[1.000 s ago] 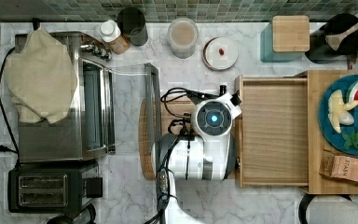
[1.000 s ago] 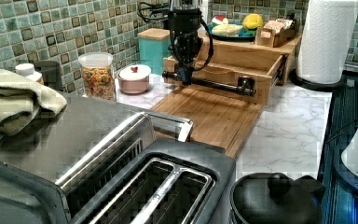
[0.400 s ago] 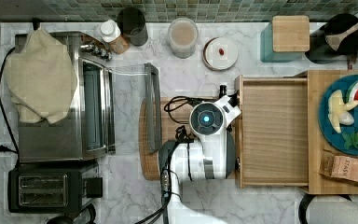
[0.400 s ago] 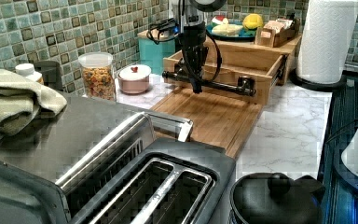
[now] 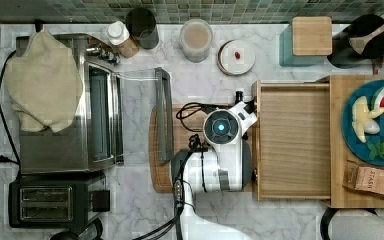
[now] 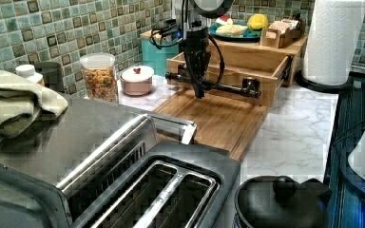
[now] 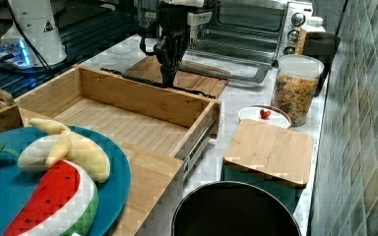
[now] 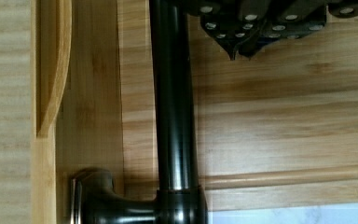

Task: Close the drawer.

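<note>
My gripper (image 6: 198, 90) hangs with its fingers pressed together, holding nothing, just in front of the dark bar handle (image 6: 218, 87) of the drawer (image 5: 292, 142). The drawer, a shallow light-wood tray, stands pulled out beside the cutting board (image 6: 214, 118).

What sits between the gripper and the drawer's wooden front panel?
The drawer's dark bar handle, standing off the drawer front. In the left view the gripper hangs just before it, over the cutting board.
</note>
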Tool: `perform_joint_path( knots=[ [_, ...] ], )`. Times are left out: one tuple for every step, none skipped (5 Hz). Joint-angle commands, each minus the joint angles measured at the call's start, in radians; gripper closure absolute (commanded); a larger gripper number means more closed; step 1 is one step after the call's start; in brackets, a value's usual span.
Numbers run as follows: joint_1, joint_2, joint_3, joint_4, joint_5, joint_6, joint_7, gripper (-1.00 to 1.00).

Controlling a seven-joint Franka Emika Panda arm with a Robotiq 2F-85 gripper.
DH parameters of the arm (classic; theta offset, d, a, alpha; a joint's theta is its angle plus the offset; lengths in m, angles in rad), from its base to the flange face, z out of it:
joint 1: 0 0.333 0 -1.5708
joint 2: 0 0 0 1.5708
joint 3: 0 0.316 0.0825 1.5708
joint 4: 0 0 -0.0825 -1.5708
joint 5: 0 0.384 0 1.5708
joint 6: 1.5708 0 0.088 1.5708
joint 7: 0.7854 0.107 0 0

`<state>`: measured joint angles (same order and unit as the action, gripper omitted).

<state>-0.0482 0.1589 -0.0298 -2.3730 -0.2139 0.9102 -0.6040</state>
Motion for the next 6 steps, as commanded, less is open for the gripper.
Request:
perform_joint_path(
  knots=[
    [-0.009,-0.026,-0.096,0.072,-0.169,-0.076,0.141,1.0],
    [-0.068,0.006,-0.127,0.094,-0.142,0.005,-0.017,1.0],
    [-0.111,0.043,-0.165,0.134,-0.12,0.05,-0.123,1.0],
    [-0.157,0.058,-0.213,0.147,-0.08,0.108,-0.246,1.0],
    [-0.206,0.082,-0.247,0.217,-0.052,0.058,-0.309,1.0],
    [-0.225,0.122,-0.292,0.296,-0.035,0.012,-0.357,1.0]
  ],
)
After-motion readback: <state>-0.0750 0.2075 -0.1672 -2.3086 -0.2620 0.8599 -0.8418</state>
